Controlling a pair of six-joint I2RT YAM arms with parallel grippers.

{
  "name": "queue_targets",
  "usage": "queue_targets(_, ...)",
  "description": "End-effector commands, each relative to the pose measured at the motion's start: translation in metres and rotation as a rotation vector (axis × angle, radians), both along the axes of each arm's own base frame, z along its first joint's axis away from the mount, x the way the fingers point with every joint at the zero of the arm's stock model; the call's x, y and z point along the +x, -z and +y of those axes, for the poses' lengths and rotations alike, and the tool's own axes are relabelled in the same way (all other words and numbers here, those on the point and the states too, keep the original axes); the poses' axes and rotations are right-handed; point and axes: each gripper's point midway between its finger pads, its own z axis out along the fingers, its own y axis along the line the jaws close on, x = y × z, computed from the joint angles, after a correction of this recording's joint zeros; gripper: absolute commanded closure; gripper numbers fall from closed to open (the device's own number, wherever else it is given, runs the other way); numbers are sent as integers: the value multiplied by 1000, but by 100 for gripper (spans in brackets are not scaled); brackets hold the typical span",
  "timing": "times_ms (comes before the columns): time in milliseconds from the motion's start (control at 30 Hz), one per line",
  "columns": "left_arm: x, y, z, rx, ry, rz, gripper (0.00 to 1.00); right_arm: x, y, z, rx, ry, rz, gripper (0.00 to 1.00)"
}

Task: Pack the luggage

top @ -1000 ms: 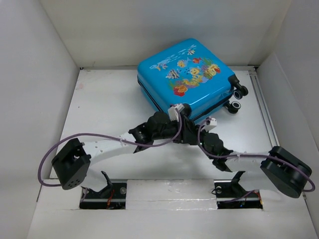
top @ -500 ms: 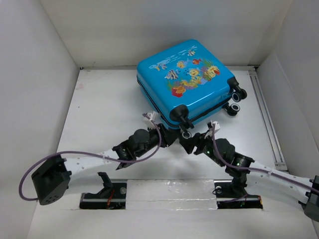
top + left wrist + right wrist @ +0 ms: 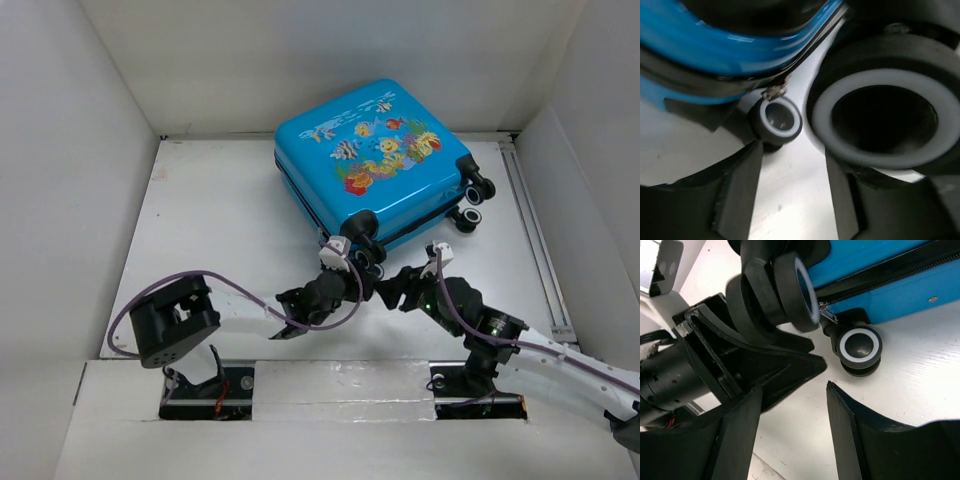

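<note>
The luggage (image 3: 375,160), a bright-blue fish-print suitcase, lies closed and flat on the white table, its black wheels facing the arms. My left gripper (image 3: 352,266) sits low at the near-corner wheels. In the left wrist view a small wheel (image 3: 776,120) and a large wheel (image 3: 875,115) fill the frame above my left gripper (image 3: 792,150), which is open over bare table. My right gripper (image 3: 393,291) is just right of it. In the right wrist view my right gripper (image 3: 794,387) is open and empty, with a wheel (image 3: 858,346) ahead of it. The left arm's fingers (image 3: 765,365) are close on its left.
White walls enclose the table (image 3: 220,210) on the left, back and right. A metal rail (image 3: 535,230) runs along the right side. Two more wheels (image 3: 472,200) stick out at the suitcase's right corner. The left arm's purple cable (image 3: 240,285) loops over the table.
The left gripper moved lower and the right gripper rose a little, both near the suitcase's near wheels. The left arm's elbow swung out and back in. The right gripper has opened.
</note>
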Motion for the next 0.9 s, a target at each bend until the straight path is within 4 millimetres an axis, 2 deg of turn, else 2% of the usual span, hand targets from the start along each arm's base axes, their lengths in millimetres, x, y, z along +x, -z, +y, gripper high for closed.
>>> queue_targets(0,22,-36,-7,-63,-152,-148,50,3,-26,-2,20,9,-47,40)
queue_targets(33,25,-46,-9,-87,-181,-185,45,3,-30,-3,31,9,-54,39)
queue_targets(67,30,-46,-7,-86,-216,-191,44,4,-28,-6,22,18,-48,39)
queue_targets(100,38,-37,-2,-49,-269,-200,44,2,-31,-5,35,8,-54,39)
queue_targets(133,40,-40,-5,-56,-294,-208,44,1,-31,-4,36,-1,-52,39)
queue_targets(200,47,-32,-2,-29,-347,-231,44,-2,-37,-4,51,-16,-69,39)
queue_targets(233,50,-37,-7,-50,-348,-245,46,-3,-37,-3,53,-26,-67,39)
queue_targets(333,59,-35,-5,-13,-408,-271,49,-9,-46,-4,86,-53,-84,40)
queue_targets(400,62,-42,-7,-27,-419,-289,50,-13,-53,-4,108,-68,-96,42)
queue_targets(667,72,-47,5,3,-533,-323,58,-20,-41,-4,96,-96,-68,44)
queue_targets(700,74,-46,4,11,-541,-328,60,-20,-44,-5,103,-96,-73,44)
queue_targets(733,74,-46,7,33,-551,-337,70,-20,-44,-5,103,-96,-73,44)
queue_targets(800,77,-46,11,37,-591,-337,82,-23,-44,-3,106,-114,-70,44)
queue_targets(833,76,-45,14,38,-591,-342,96,-23,-49,-3,114,-114,-77,42)
queue_targets(867,81,-47,17,29,-604,-343,100,-24,-44,-4,97,-114,-64,40)
